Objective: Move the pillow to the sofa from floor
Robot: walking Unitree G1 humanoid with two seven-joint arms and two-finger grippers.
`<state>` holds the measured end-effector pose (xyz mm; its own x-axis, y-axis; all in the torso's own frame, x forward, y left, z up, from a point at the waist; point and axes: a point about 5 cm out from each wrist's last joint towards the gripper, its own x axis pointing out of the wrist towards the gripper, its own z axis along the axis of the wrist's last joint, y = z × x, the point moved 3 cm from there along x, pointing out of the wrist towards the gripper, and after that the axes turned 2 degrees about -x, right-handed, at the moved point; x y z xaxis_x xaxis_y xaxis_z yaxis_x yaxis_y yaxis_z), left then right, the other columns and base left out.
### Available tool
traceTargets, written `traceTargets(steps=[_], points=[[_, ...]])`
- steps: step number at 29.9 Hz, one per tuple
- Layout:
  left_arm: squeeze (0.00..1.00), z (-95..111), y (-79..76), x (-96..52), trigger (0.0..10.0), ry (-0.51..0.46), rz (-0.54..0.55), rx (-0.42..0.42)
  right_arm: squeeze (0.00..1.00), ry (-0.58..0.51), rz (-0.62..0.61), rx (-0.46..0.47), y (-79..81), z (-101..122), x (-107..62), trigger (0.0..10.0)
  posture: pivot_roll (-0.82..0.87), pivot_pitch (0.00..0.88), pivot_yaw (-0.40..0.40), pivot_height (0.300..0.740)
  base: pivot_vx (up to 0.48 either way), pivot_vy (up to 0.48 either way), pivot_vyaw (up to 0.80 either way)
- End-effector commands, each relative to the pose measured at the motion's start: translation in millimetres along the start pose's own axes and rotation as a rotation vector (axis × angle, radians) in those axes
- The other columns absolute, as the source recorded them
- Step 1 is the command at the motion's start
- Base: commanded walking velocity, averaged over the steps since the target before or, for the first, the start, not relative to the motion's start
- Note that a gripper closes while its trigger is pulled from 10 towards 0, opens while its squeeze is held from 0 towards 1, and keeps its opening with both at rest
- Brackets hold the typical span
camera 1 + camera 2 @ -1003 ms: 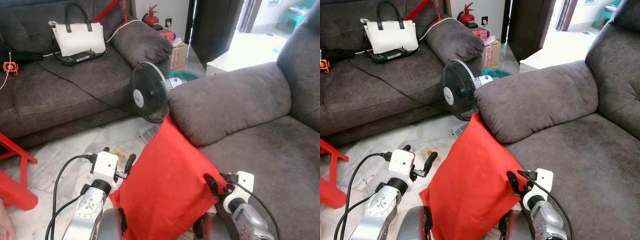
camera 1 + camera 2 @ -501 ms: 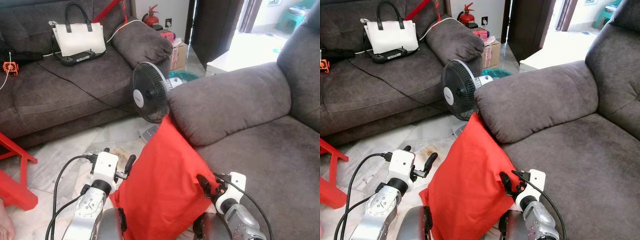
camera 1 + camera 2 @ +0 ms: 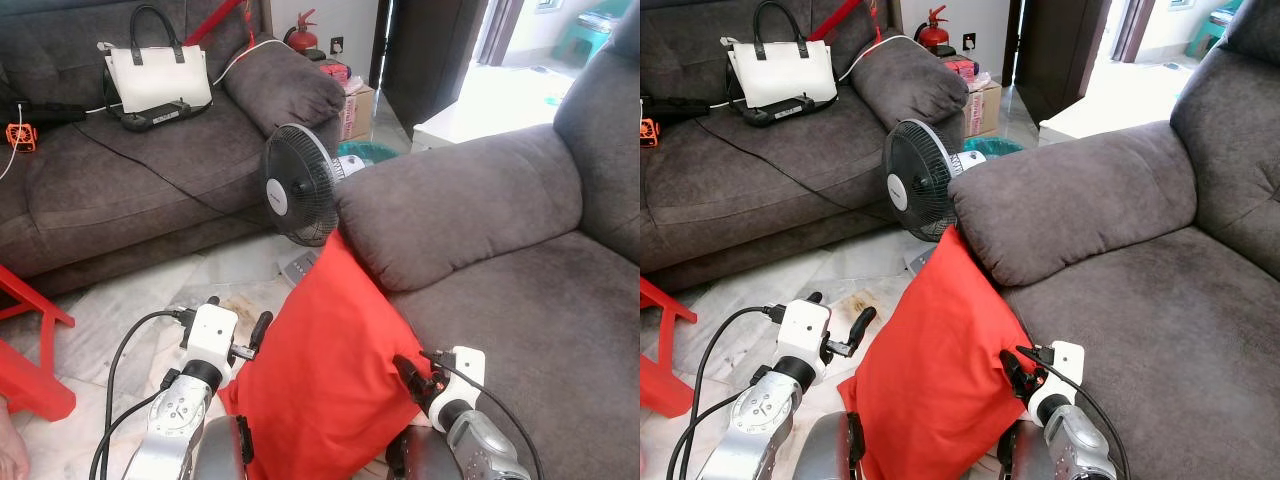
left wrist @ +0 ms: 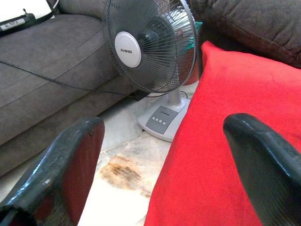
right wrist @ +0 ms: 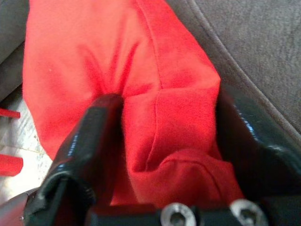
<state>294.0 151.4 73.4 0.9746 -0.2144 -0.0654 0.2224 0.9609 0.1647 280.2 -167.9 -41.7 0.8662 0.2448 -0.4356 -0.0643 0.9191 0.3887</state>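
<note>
Against the front of the sofa [image 3: 520, 300], just under its armrest, the red pillow [image 3: 330, 370] stands on its lower edge on the floor [image 3: 130, 310], leaning on the seat edge. At the pillow's right corner the right gripper [image 3: 412, 378] has its two fingers open around a fold of the cloth. Beside the pillow's left edge the left gripper [image 3: 237, 325] is spread wide and holds nothing. A fan [image 3: 298, 185] stands on the floor behind the pillow. By my judgement the grasp, the lifting and the placing on the seat are not yet done.
</note>
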Motion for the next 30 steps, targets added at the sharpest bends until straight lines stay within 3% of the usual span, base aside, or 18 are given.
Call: traceTargets(steps=[1, 30], points=[[0.0, -3.4, -1.1, -0.7, 10.0, 0.016, -0.01, 0.016, 0.0, 0.039, 0.025, -0.031, 5.7, -5.5, 1.8, 0.0, 0.13, 0.02, -0.035, 0.554, 0.0, 0.0, 0.0], [0.0, -1.6, -1.9, 4.1, 10.0, 0.008, -0.023, 0.031, 0.0, 0.062, 0.045, -0.127, 10.7, -2.3, 5.7, 0.0, 0.13, 0.0, -0.03, 0.554, 0.0, 0.0, 0.0]])
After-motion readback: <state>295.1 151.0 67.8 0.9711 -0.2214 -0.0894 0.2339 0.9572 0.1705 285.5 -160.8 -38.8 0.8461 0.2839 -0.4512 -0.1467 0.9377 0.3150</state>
